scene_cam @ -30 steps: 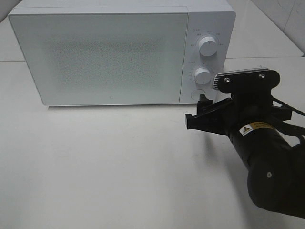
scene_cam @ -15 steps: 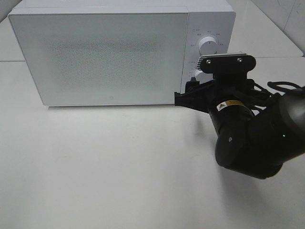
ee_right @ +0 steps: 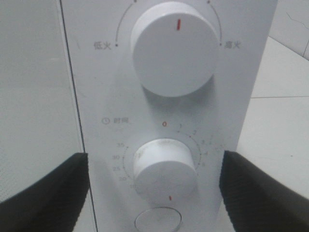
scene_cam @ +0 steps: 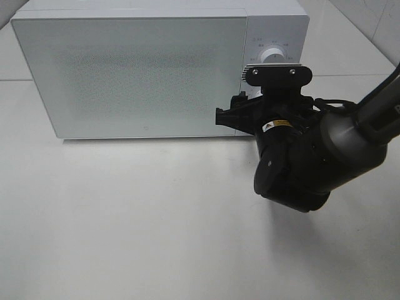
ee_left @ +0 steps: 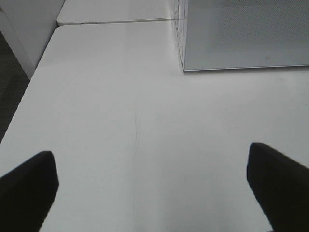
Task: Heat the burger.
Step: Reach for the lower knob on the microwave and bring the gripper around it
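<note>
Diffuse overhead light, evenly bright; white surface [scene_cam: 125, 219] is slightly washed out. Soft shadow is cast beneath the right arm [scene_cam: 300, 162]. Left gripper [ee_left: 149, 162] and right gripper [ee_right: 153, 157] are rendered dark and out of focus.

A white microwave [scene_cam: 156, 69] is seen standing upright at the back of the white table [scene_cam: 156, 219]. Its big door [scene_cam: 125, 75] is shut, and the inside is hidden by it. Two round white knobs are set to the right of the door, one above the other. The top knob [ee_right: 174, 48] has its red mark turned straight up. The lower knob [ee_right: 165, 166] has its red mark turned down, away from the 0. A round button [ee_right: 158, 221] is placed just under it.
</note>
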`<state>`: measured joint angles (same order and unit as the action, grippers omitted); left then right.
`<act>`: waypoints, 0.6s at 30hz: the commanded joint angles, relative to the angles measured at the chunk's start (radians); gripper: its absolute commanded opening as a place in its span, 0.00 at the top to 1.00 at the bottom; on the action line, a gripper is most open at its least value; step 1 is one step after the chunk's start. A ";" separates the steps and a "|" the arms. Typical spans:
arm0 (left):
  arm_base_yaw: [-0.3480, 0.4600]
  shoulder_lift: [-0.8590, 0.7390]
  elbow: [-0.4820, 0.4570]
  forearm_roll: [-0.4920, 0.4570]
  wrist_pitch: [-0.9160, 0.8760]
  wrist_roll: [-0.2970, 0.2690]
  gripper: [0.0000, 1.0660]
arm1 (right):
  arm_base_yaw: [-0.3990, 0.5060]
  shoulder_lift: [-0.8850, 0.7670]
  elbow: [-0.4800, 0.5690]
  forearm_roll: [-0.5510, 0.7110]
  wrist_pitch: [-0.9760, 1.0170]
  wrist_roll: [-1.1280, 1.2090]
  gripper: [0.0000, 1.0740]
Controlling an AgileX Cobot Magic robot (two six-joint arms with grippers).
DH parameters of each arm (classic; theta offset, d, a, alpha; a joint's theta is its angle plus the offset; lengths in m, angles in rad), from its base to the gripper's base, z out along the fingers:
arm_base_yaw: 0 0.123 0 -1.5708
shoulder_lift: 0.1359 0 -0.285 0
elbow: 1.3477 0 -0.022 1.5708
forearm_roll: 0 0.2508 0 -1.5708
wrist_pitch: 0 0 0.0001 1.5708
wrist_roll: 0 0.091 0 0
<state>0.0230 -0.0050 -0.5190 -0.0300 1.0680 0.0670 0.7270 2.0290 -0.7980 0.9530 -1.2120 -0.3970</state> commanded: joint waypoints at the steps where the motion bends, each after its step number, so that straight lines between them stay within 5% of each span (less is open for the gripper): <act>1: 0.001 -0.015 0.003 0.001 0.002 0.001 0.06 | -0.017 0.021 -0.032 0.005 -0.185 -0.001 0.31; 18: 0.001 -0.015 0.003 0.001 0.002 0.001 0.06 | -0.037 0.042 -0.054 0.025 -0.189 -0.015 0.31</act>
<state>0.0230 -0.0050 -0.5190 -0.0300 1.0680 0.0670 0.6960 2.0720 -0.8450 0.9780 -1.2100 -0.3990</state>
